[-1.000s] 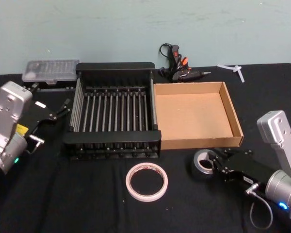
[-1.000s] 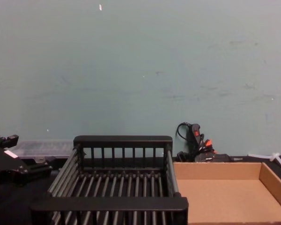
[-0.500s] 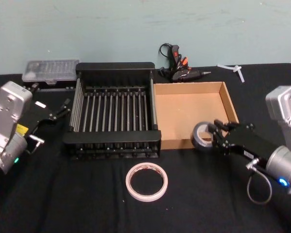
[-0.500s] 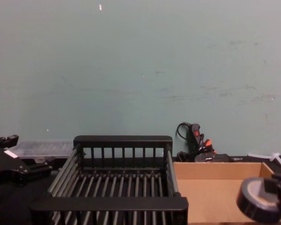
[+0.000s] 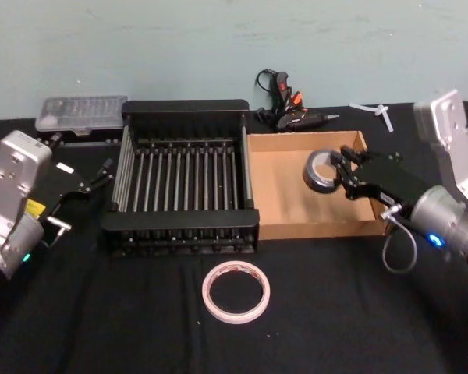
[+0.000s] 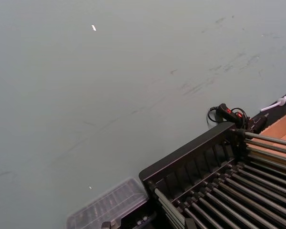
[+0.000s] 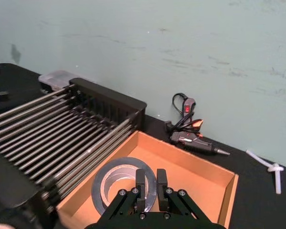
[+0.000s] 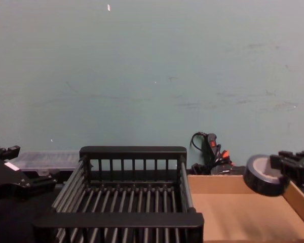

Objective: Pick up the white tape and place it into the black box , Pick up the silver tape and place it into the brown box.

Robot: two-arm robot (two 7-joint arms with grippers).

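Observation:
My right gripper [image 5: 342, 170] is shut on the silver tape [image 5: 319, 171], a thick grey roll held up in the air over the brown box [image 5: 273, 185]. The chest view has the silver tape [image 8: 261, 175] hanging above the brown box [image 8: 228, 208], and the right wrist view has the silver tape [image 7: 118, 183] clamped by the right gripper [image 7: 148, 180]. On the black cloth in front of the black box [image 5: 183, 113] lies the white tape [image 5: 235, 291], flat and untouched. Beside the black box's left end sits my left gripper [image 5: 101, 173], parked.
A glue gun [image 5: 285, 105] with its cord lies behind the brown box. A clear plastic case [image 5: 81, 113] sits at the back left, and a small white piece [image 5: 375, 113] at the back right. The black box [image 8: 133, 201] stands left of the brown box.
My right gripper has lifted the silver tape off the cloth and carried it back, over the brown box's front wall. The left arm and the white tape stayed still.

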